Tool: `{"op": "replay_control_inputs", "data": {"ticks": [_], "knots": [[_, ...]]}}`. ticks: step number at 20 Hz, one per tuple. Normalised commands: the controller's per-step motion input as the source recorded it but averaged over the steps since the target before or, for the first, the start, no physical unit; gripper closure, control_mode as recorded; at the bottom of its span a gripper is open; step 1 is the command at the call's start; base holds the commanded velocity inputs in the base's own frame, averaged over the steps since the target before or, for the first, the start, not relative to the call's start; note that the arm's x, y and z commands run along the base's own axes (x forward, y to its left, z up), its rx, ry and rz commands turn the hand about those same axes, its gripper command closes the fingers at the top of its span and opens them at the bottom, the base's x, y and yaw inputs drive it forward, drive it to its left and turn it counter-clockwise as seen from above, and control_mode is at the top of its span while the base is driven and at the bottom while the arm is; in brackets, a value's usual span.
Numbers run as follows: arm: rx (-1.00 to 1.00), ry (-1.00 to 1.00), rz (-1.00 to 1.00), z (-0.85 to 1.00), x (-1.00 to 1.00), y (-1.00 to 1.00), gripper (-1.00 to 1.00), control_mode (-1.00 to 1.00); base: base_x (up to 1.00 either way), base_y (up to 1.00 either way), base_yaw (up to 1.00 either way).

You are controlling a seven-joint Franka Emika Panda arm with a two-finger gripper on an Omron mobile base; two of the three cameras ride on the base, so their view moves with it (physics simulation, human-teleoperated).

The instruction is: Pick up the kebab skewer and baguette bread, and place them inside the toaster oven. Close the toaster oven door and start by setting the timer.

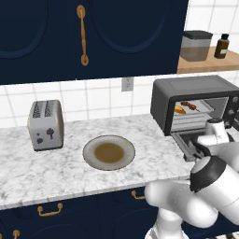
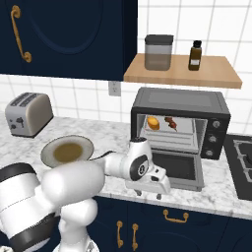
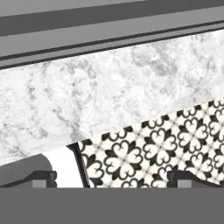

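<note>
Both foods were already loaded: the baguette bread [image 2: 153, 122] and the kebab skewer [image 2: 171, 123] lay side by side on the rack inside the toaster oven [image 2: 180, 102]. So I judged I was at the closing step. The toaster oven door [image 2: 179, 169] hung fully down, flat over the counter [image 1: 28, 168]. My gripper [image 2: 147, 193] hovered low at the counter's front edge, just beside the door's left corner — fingers spread wide, holding nothing. Next I would need to get under the door's lip and swing it up, then reach the knobs [image 2: 214, 139] at right. The plate [image 1: 108, 152] and silver toaster [image 1: 45, 124] stood well apart to the left — nothing blocked me.
</note>
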Motion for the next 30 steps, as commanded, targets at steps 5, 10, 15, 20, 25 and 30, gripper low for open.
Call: {"op": "replay_control_inputs", "data": {"ticks": [5,10,15,20,25,30], "knots": [[0.04,0.01,0.01,-0.13,0.14,0.0,-1.0,-1.0,0.0,0.0,0.0],[0.08,-0.01,0.0,-0.12,0.28,0.0,-1.0,-1.0,0.0,0.0,0.0],[0.04,-0.13,0.0,-0.08,0.34,0.0,-1.0,-1.0,0.0,0.0,0.0],[0.0,-0.23,0.0,-0.2,0.19,0.05,-1.0,-1.0,0.0,0.0,0.0],[0.0,-0.23,0.0,-0.19,0.57,0.13,-1.0,-1.0,0.0,0.0,0.0],[0.0,-0.18,0.0,0.06,0.85,0.1,-1.0,-1.0,0.0,0.0,0.0]]}}
